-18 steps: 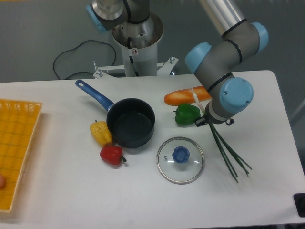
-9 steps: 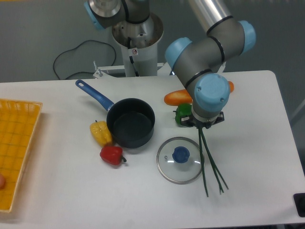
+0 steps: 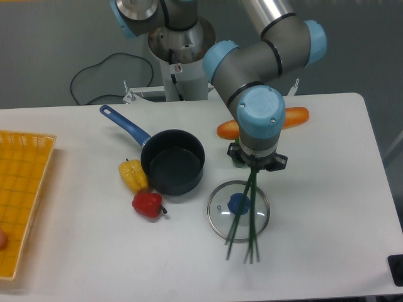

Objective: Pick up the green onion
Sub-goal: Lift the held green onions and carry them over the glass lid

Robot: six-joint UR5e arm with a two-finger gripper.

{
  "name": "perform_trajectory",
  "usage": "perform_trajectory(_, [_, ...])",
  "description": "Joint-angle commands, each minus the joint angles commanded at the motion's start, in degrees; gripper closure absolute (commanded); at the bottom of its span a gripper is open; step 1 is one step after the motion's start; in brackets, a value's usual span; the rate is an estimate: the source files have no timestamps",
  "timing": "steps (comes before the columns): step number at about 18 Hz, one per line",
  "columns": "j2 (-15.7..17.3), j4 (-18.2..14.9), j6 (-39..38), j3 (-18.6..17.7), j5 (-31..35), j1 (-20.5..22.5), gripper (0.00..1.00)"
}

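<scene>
1. Yellow wicker basket (image 3: pixel 25 189): located at the far left edge of the white table (image 3: pixel 327 251), well apart from the pincer (image 3: pixel 255 165). One small pinkish item sits at its lower left edge; its identity cannot be told.
2. Dark saucepan (image 3: pixel 173 162) with blue handle (image 3: pixel 124 124): located left of the pincer, near it. Interior appears dark, with no contents visible.
3. Yellow bell pepper (image 3: pixel 133 175): touching or just beside the saucepan's left wall.
4. Red bell pepper (image 3: pixel 148 204): just below the yellow one, in front of the saucepan.
5. Glass lid (image 3: pixel 238 211) with blue knob (image 3: pixel 238 202): flat on the table directly below the pincer.
6. Pincer: pointed downward beneath the arm's blue-capped wrist (image 3: pixel 260 116). Fingers are closed around the upper end of the green onion (image 3: pixel 247 217); the exact contact is hidden by the wrist housing.
7. Green onion: hangs from the pincer, stalks fanning downward across the glass lid, tips reaching past the lid's front rim. Whether the tips touch the table cannot be told.
8. Orange carrot (image 3: pixel 296 116): behind the pincer, lying crosswise; its middle is hidden by the wrist.
</scene>
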Motion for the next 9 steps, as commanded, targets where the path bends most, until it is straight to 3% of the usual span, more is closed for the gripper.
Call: perform_trajectory(9, [-0.1,-0.6,2.4,-1.5,4.7,-4.6,1.00])
